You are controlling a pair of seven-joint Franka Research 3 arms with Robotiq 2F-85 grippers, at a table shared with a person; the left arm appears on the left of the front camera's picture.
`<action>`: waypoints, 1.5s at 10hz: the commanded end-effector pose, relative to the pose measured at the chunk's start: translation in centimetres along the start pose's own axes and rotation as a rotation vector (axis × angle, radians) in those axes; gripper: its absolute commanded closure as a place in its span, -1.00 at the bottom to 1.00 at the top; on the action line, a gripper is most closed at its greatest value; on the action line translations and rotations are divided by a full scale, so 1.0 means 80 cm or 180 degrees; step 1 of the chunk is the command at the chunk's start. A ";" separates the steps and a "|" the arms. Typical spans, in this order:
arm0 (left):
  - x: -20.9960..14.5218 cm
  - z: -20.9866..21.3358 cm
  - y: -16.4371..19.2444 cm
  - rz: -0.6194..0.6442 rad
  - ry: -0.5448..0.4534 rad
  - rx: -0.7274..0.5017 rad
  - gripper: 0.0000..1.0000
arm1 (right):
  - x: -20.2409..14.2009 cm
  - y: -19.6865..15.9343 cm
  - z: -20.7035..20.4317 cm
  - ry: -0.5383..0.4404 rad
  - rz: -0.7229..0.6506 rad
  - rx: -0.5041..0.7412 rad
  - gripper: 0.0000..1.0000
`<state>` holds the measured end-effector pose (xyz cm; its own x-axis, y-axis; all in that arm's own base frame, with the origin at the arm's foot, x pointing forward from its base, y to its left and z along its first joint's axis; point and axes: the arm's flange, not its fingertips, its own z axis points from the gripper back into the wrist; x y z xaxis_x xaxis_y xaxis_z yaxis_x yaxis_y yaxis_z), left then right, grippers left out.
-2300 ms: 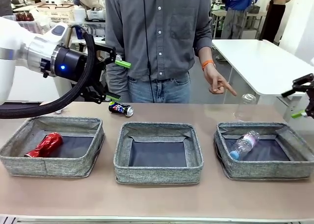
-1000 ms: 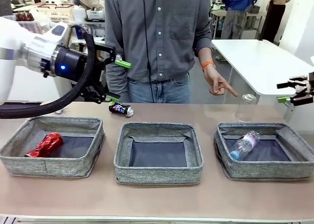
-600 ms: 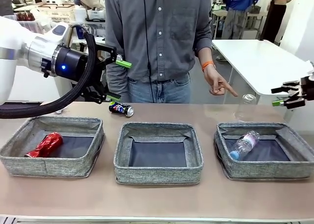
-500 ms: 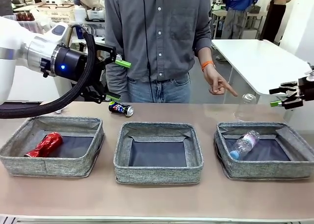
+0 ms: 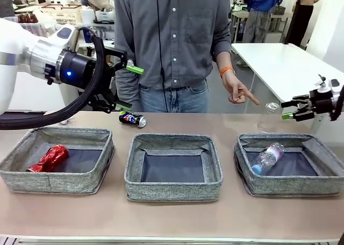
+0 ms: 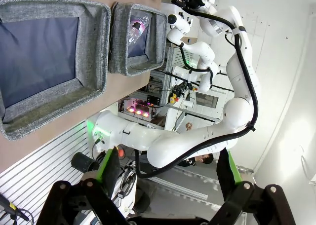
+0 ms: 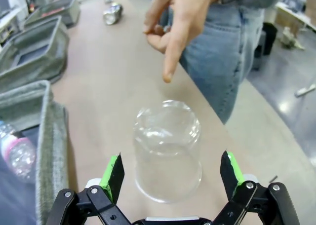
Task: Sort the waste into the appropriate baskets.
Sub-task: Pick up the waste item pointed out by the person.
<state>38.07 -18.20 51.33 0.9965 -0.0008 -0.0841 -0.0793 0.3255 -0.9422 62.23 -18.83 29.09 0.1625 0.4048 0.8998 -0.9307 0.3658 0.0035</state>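
Three baskets sit in a row along the near half of the surface: the left basket, the middle basket and the right basket. There are two cans: one red can lying in the left basket, and one dark can on its side at the far edge, behind the gap between the left and middle baskets. There are two clear plastic pieces: one bottle lying in the right basket, and one clear container upright near the far right corner, under the person's pointing hand. The middle basket holds nothing.

The left hand hangs wide open and grips nothing above the far left part of the surface. The right hand, also wide open and gripping nothing, is just beside the clear container.

Since the earlier frames the right hand has come in from the right edge towards the container; the left hand, cans, bottle and baskets have not moved
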 end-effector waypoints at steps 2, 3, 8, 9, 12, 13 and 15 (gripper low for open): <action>-0.001 -0.001 -0.001 -0.0010 0.0003 0.0027 -1.00 | 0.005 -0.019 -0.024 0.0001 -0.0136 -0.0055 -1.00; -0.001 -0.001 -0.001 -0.0010 0.0003 0.0027 -1.00 | 0.005 -0.019 -0.033 0.0019 -0.0145 -0.0001 -1.00; -0.001 -0.001 -0.001 -0.0010 0.0003 0.0027 -1.00 | -0.002 -0.027 -0.065 -0.0175 -0.0249 0.0146 -1.00; -0.001 -0.001 -0.001 -0.0010 0.0003 0.0027 -1.00 | -0.005 -0.028 -0.071 -0.0259 -0.0281 0.0211 -1.00; -0.001 -0.001 -0.001 -0.0010 0.0003 0.0027 -1.00 | -0.008 -0.030 -0.075 -0.0350 -0.0304 0.0245 -1.00; -0.001 -0.001 -0.001 -0.0010 0.0003 0.0027 -1.00 | -0.008 -0.030 -0.076 -0.0352 -0.0305 0.0280 -1.00; -0.001 -0.001 -0.001 -0.0010 0.0003 0.0027 -1.00 | -0.009 -0.029 -0.077 -0.0272 -0.0286 0.0388 -0.78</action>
<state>38.07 -18.20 51.33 0.9965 -0.0007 -0.0841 -0.0793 0.3255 -0.9422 65.51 -14.78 25.31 0.2027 0.3118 0.9283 -0.9461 0.3068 0.1035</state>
